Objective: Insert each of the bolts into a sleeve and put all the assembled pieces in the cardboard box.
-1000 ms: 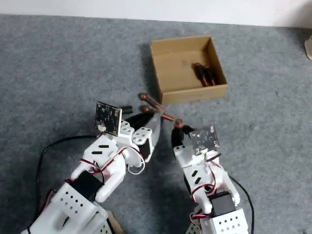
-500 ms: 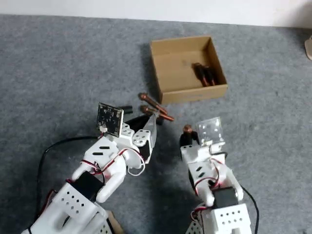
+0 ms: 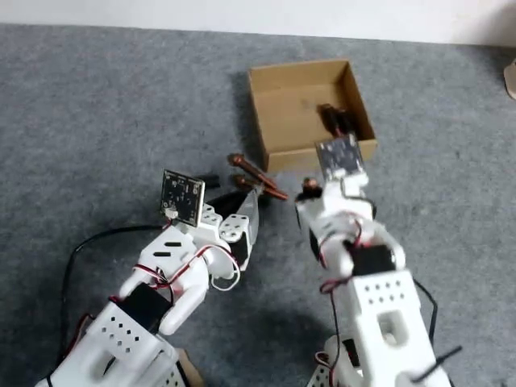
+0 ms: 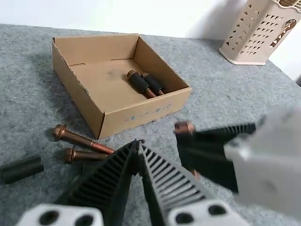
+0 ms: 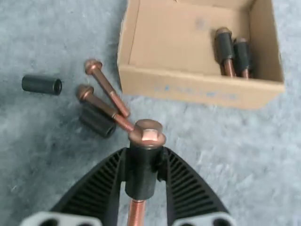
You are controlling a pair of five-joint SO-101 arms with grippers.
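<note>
Right end effector (image 5: 141,170) clamping sleeved bolt (image 5: 146,133)
Left end effector (image 4: 137,149) is sitting pressed together; two assemblies (image 5: 225,49) are lying in box (image 5: 188,89)

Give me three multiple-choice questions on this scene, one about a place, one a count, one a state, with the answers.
1. Where do the two loose bolts lie? A in the cardboard box; B on the carpet beside it; C on the box's rim.
2. How many assembled pieces are in the box? A two; B one; C four.
3. The right end effector is: A open; B shut on a bare sleeve; C shut on a bolt-in-sleeve piece.
Answers: 1 B, both rest on the carpet outside the box's wall. 2 A, two sleeved bolts lie side by side inside. 3 C, it clamps a black sleeve with a bolt through it.
</note>
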